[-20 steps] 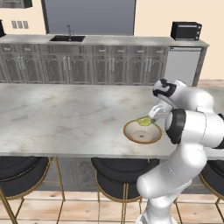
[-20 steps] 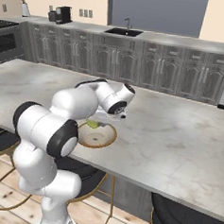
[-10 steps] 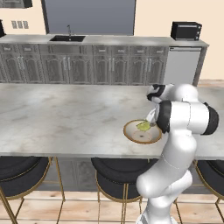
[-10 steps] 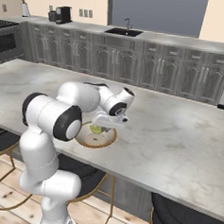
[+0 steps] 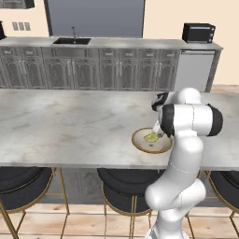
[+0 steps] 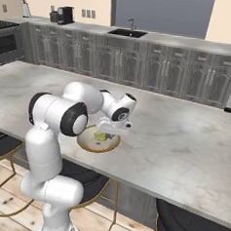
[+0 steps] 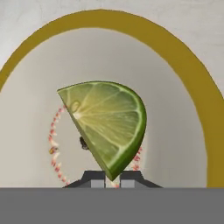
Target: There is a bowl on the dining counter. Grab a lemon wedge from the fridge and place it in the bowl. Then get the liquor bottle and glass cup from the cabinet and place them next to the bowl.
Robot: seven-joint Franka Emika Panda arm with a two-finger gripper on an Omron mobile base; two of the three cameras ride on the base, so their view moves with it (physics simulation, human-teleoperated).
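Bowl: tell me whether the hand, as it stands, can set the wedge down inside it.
Probably yes. The hand, shut on the lemon wedge, is right over the bowl, with nothing between them.

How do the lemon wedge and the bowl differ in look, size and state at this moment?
The lemon wedge is yellow-green and wedge-shaped; the bowl is round, tan-rimmed and pale inside. The wedge is far smaller than the bowl. The wedge is pinched in the gripper; the bowl rests on the dining counter.

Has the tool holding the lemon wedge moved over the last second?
Yes. In the left base view the tool has come down toward the bowl; the lemon wedge it grips now sits low inside the rim instead of above it.
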